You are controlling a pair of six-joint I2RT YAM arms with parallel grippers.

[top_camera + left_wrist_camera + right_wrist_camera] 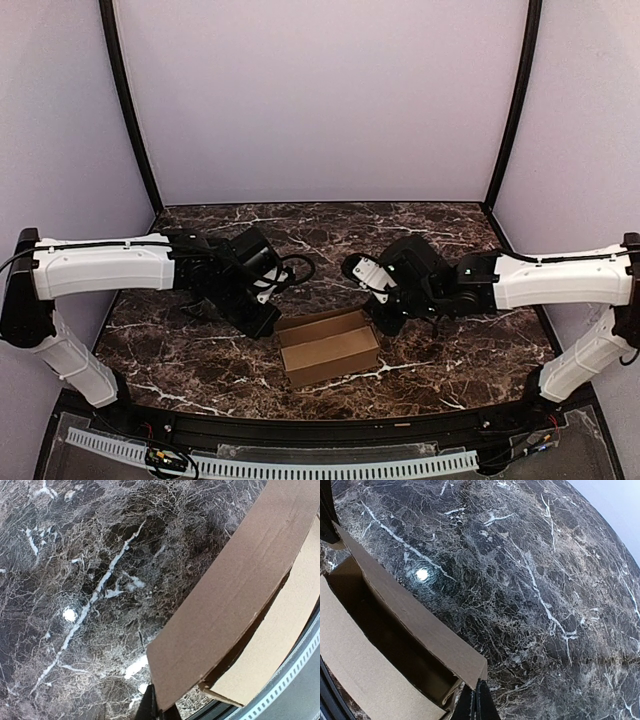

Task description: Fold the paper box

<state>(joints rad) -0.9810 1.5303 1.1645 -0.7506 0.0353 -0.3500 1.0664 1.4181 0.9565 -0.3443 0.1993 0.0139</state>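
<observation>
Paper box (330, 350): brown carton, top open, on marble table (180, 365), centre front, between both arms. Far long wall upright; hollow interior visible in right wrist view.
Left gripper (160, 709): fingers pinching corner of far wall at box's left end.
Right gripper (475, 703): fingers pressed together on far wall's right end, thin cardboard edge between them.
Both arms reach inward, low over table.
</observation>
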